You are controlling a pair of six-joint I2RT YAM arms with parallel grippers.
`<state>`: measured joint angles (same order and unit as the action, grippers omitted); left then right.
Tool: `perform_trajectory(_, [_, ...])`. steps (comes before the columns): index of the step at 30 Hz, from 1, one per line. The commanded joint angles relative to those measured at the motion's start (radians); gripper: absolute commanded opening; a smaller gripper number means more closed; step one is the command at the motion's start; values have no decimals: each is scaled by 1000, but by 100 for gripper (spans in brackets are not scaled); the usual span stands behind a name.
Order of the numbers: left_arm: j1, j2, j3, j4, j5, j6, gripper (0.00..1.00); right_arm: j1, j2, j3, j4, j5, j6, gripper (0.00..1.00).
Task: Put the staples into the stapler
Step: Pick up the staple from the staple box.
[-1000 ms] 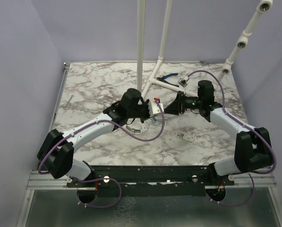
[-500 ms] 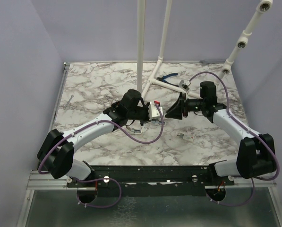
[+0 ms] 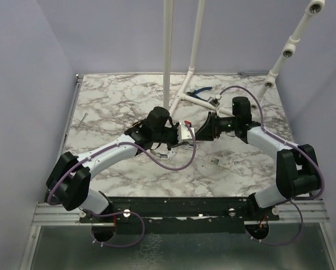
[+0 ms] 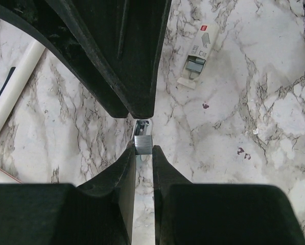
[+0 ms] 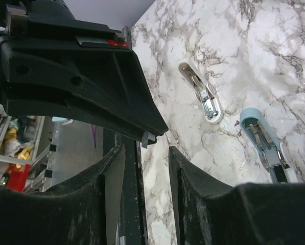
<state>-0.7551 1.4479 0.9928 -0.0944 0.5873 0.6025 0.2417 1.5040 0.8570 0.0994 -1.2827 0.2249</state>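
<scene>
"What's on that white marbled tabletop [image 3: 111,101]?"

"Black left claw [image 4: 143,149] and black right claw [image 5: 145,149], tip to tip; the right's half-open, empty. Pale blue-green mini stapler [image 5: 260,137] lies near the left claw, which pinches a small silvery staple strip [image 4: 143,142]."

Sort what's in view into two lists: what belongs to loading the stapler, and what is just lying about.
For the job:
- stapler, lying open
- strip of staples, held in the left gripper
- small white box, probably the staples'
- white metal-lined piece beside the stapler, perhaps part of it

Lying about:
- blue-handled tool
- white pipe frame
</scene>
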Motion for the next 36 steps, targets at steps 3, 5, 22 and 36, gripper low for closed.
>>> perform_trajectory(3, [-10,16,33,-3,37,-3,11,25,53,18,31,-41,61,43])
perform_trajectory(5, [-10,17,35,-3,36,-3,11,30,68,26,18,-42,55,43])
perform_trajectory(22, [-12,17,25,-4,34,13,11,47,115,55,16,-71,69,30])
perform_trajectory(36, [-13,8,18,-4,31,19,11,47,111,91,-120,-67,-39,25])
